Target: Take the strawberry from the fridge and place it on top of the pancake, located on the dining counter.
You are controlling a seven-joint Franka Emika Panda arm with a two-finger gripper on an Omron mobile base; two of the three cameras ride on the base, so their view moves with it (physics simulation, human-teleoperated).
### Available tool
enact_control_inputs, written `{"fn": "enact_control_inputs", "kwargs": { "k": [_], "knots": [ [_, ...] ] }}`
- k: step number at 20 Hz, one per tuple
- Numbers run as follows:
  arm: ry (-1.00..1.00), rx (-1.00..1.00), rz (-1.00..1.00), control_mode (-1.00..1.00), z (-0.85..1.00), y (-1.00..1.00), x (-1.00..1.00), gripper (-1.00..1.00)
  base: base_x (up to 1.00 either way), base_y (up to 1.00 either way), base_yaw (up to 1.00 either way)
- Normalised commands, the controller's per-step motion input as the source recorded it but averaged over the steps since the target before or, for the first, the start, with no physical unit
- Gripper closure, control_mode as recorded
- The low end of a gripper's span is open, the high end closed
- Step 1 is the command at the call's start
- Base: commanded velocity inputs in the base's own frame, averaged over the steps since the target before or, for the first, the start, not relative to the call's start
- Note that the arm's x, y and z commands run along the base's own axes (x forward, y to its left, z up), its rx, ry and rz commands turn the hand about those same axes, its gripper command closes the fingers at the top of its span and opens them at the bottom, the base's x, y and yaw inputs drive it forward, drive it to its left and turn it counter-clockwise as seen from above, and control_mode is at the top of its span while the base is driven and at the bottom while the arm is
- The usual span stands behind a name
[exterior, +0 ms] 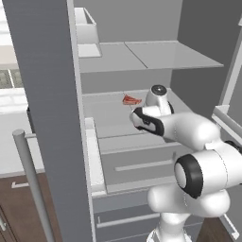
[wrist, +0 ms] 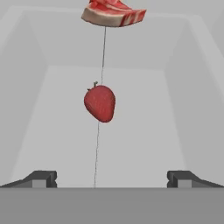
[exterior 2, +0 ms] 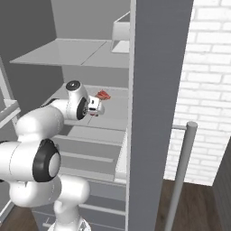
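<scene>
Setting: the inside of the open grey fridge (exterior: 142, 54), with pale grey shelves and a grey back wall; a white brick wall stands beside it in the right base view.
Landmark: the middle shelf (wrist: 131, 131) of the fridge.
Strawberry: the strawberry (wrist: 99, 103) lies on the middle shelf, about in its centre, on the thin seam line that runs across the shelf.
Meat slab: a pinkish-red slab (wrist: 113, 13) lies on the same shelf, behind the strawberry and nearer to the back wall, well apart from it.
Gripper: the gripper (wrist: 112, 179) is spread wide and holds nothing; it is over the front part of the middle shelf.
Strawberry to gripper: the berry is in front of the fingertips (wrist: 41, 178), in line with the gap between them, not touching either one.
Arm: the white arm (exterior: 189, 137) reaches into the fridge at the height of the middle shelf.
</scene>
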Motion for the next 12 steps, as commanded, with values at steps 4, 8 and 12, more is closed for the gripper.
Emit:
{"fn": "enact_control_inputs", "kwargs": {
  "k": [4,8,12],
  "knots": [
    [0.0,0.0,0.02,-1.0,0.0,0.03,0.19,-1.0,0.0,0.0,0.0],
    [0.03,0.0,0.03,-1.0,-0.02,0.03,0.15,-1.0,0.0,0.0,0.0],
    [0.03,0.0,0.01,-1.0,-0.08,0.02,0.04,-1.0,0.0,0.0,0.0]
  ]
}}
